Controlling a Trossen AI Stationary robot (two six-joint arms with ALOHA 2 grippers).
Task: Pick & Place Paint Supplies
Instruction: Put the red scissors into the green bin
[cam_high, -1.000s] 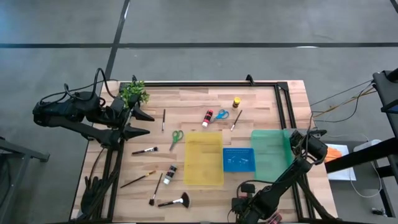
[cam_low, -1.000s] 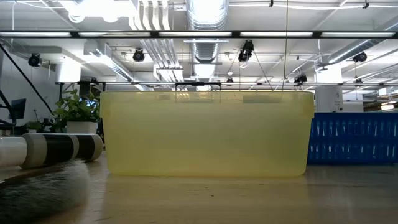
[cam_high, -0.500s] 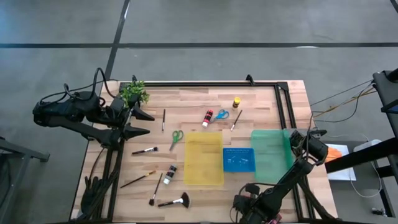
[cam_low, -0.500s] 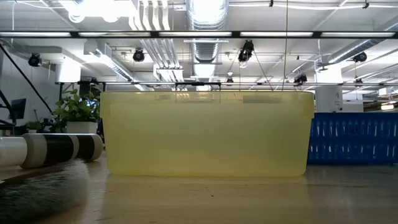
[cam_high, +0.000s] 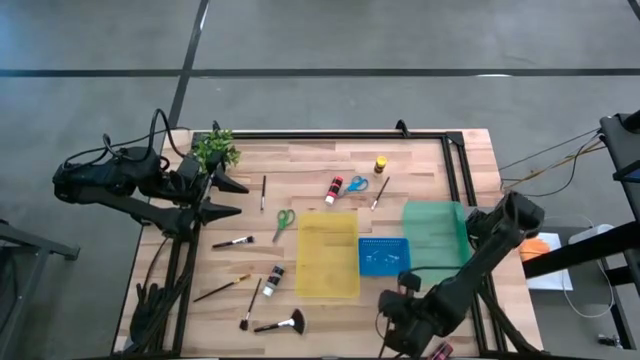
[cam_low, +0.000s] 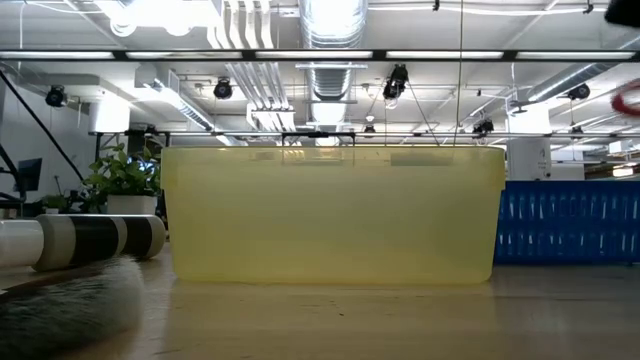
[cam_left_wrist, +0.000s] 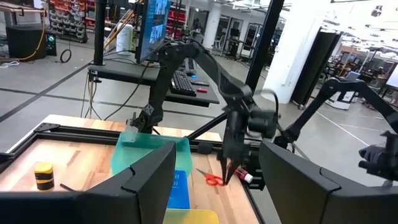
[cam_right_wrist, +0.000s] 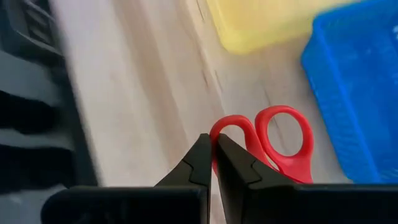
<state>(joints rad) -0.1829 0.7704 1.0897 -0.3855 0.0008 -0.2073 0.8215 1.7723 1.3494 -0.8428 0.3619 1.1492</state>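
R gripper (cam_right_wrist: 213, 151) clamped on red scissors (cam_right_wrist: 261, 140), near edge by blue tray (cam_high: 384, 256) | L gripper (cam_high: 228, 197) jaws apart, holds nothing, by plant (cam_high: 215, 151) | yellow tray (cam_high: 327, 253), green tray (cam_high: 435, 243), blue: nothing seen inside

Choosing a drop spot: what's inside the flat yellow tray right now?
From above, the flat yellow tray shows only its bare floor, no supplies inside. The low view looks through its translucent wall and shows nothing either, though its floor is hidden there.

Grey floor (cam_high: 400, 40) around the wooden table (cam_high: 310, 160); ceiling ducts (cam_low: 335, 25) and lights overhead.
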